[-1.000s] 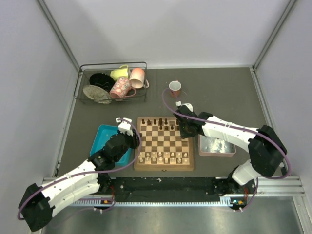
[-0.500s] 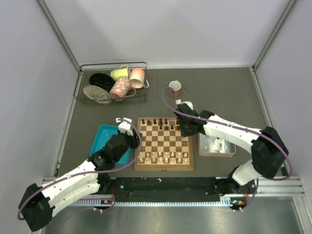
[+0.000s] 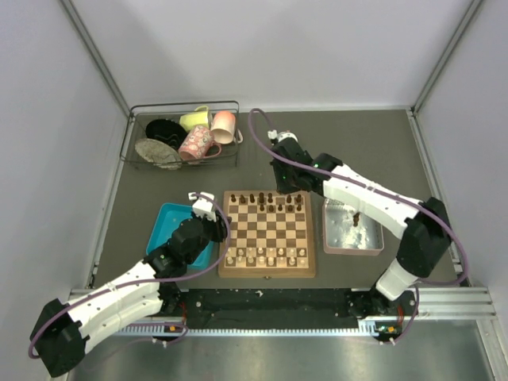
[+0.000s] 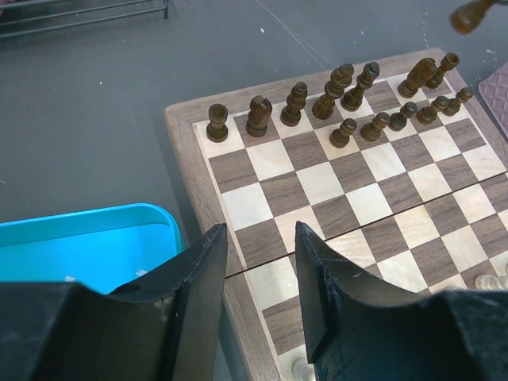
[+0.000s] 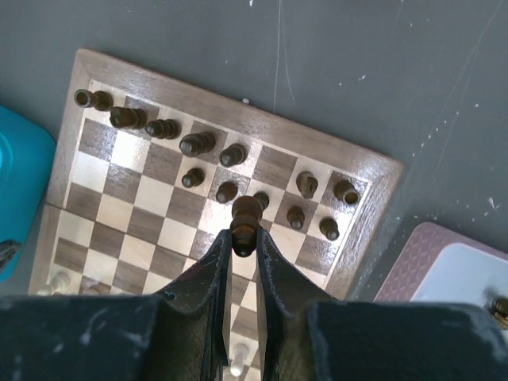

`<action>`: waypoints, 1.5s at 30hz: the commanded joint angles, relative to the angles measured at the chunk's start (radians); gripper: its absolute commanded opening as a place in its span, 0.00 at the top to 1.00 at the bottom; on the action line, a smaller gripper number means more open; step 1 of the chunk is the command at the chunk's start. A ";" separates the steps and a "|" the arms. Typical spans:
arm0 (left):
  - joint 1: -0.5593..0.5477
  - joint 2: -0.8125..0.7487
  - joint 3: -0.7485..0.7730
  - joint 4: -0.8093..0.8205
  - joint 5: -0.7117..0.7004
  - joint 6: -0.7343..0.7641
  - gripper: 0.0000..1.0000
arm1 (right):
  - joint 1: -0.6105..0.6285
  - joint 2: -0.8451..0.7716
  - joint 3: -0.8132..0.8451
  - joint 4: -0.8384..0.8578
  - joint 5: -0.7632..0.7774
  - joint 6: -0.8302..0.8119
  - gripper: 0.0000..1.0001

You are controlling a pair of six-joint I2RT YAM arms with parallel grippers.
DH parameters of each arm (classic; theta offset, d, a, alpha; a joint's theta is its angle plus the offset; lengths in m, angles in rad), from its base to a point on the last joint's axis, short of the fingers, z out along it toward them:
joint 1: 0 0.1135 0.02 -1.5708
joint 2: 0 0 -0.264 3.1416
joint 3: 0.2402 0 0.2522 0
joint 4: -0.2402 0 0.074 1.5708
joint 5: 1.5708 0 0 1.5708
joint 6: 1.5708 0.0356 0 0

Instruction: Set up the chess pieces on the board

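**Dark side half done, one more piece in the air**

The right gripper point(image 5: 244, 238) has its fingers pinched on a dark chess piece point(image 5: 247, 214) and holds it high over the far end of the board point(image 3: 267, 272). From the wrist cam it hangs above the dark pawn row. I can't tell what kind of piece it is from this angle.

The dark pieces point(image 4: 258, 116) standing so far are most of the back rank, with one gap toward the right, plus five pawns. Three pawn squares on the left are bare. So I'd call this mid-carry, with placing up next.

That needs a line-up over a free square and a straight drop between the neighbours without clipping them — tight.

The left gripper point(image 4: 259, 234) hovers by the board's left edge, jaws partly apart, nothing in them. A spare dark piece point(image 3: 357, 215) waits in the tray point(image 3: 354, 252) on the right.
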 commanded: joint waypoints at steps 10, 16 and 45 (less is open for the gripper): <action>-0.003 -0.013 -0.010 0.059 -0.014 -0.009 0.55 | -0.016 0.180 0.134 -0.026 0.018 -0.063 1.00; -0.003 -0.015 -0.010 0.061 -0.012 -0.007 0.55 | -0.017 0.228 0.148 -0.026 0.028 -0.065 1.00; -0.003 -0.001 -0.008 0.068 -0.008 -0.004 0.55 | -0.056 0.326 0.134 0.000 0.018 -0.054 1.00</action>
